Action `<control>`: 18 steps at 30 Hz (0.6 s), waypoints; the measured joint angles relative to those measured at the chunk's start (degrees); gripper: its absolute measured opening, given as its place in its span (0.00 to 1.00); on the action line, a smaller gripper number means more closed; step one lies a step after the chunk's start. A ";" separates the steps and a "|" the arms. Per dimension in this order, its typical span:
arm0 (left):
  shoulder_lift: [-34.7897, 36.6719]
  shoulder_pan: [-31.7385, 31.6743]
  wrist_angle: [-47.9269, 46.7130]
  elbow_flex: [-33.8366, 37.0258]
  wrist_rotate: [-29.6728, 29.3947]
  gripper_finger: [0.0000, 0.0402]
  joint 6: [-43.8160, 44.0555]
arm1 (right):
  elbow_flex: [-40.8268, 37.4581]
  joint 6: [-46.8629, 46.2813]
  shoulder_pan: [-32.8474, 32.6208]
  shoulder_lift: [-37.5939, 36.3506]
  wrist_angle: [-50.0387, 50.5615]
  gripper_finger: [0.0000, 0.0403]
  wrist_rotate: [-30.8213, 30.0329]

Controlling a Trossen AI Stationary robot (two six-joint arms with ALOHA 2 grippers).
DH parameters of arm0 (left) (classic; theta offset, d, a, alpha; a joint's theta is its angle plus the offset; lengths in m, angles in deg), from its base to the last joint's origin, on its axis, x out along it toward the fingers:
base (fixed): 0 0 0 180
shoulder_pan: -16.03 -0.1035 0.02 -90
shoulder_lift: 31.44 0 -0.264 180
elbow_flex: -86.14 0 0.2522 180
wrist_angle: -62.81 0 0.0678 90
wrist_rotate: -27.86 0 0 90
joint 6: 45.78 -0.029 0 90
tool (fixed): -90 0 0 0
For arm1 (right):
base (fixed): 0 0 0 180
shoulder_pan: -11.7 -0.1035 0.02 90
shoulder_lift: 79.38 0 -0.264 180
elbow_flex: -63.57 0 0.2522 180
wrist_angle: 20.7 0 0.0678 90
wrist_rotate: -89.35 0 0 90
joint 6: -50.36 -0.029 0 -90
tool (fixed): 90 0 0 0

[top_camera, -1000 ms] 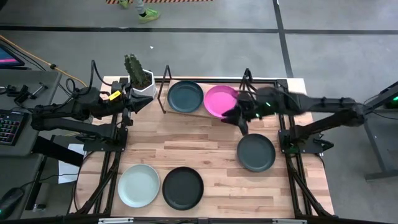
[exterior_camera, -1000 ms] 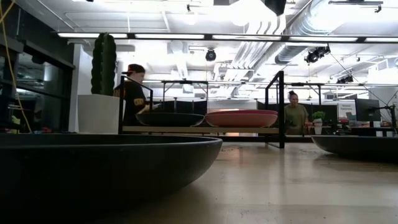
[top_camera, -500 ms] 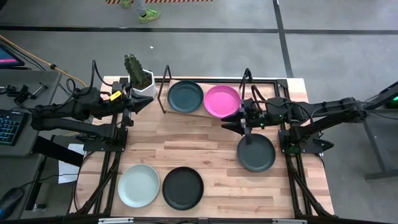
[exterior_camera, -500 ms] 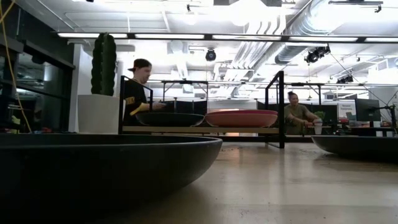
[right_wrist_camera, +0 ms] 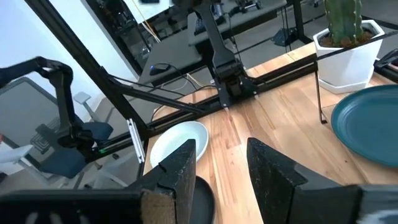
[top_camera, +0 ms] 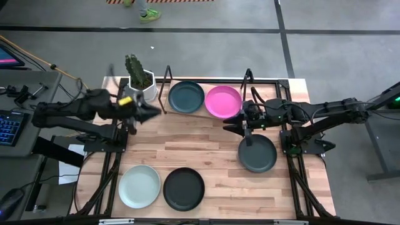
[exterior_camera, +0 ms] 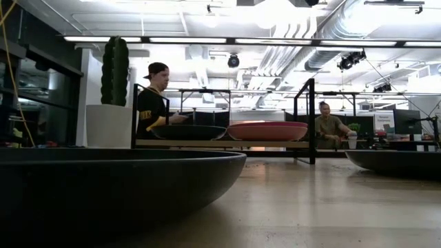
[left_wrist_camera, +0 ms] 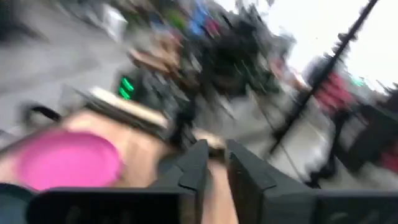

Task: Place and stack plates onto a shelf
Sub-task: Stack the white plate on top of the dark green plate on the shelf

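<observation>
The left gripper (top_camera: 152, 111) reaches inward, fingers slightly parted; the right gripper (top_camera: 232, 122) hovers, fingers apart, empty.

Pale planked wood forms the tabletop (top_camera: 187, 140), its grain smooth and satin. The shelf (top_camera: 206, 114) at 12 o'clock pairs a light-wood board with thin black metal wire. Matt plates: teal (top_camera: 186, 97), magenta (top_camera: 223, 101), dark grey (top_camera: 257, 153), black (top_camera: 183, 188), mint-white (top_camera: 139, 185). A white, faceted pot (top_camera: 142, 85) holds a cactus.
</observation>
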 joint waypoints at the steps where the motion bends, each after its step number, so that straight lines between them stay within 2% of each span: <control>1: -1.69 0.89 -2.92 -1.32 2.02 0.17 0.53 | 0.00 0.00 0.00 0.00 0.00 0.31 0.00; 6: -10.86 7.17 -25.42 -7.06 8.97 0.33 0.63 | 0.02 -0.02 0.00 0.00 -0.04 0.31 0.00; 9: -14.91 12.61 -35.52 -6.77 13.34 0.40 0.67 | 0.02 -0.02 0.00 0.00 -0.04 0.31 0.00; 12: -17.60 18.75 -43.27 -4.22 14.02 0.43 0.70 | 0.02 0.02 0.00 0.00 -0.04 0.31 0.00; 15: -18.45 24.31 -42.94 0.42 12.43 0.44 0.68 | 0.02 0.04 0.01 0.00 -0.04 0.31 0.00; 18: -18.43 28.20 -38.65 6.44 10.03 0.44 1.87 | 0.02 0.11 0.01 0.00 -0.01 0.31 0.00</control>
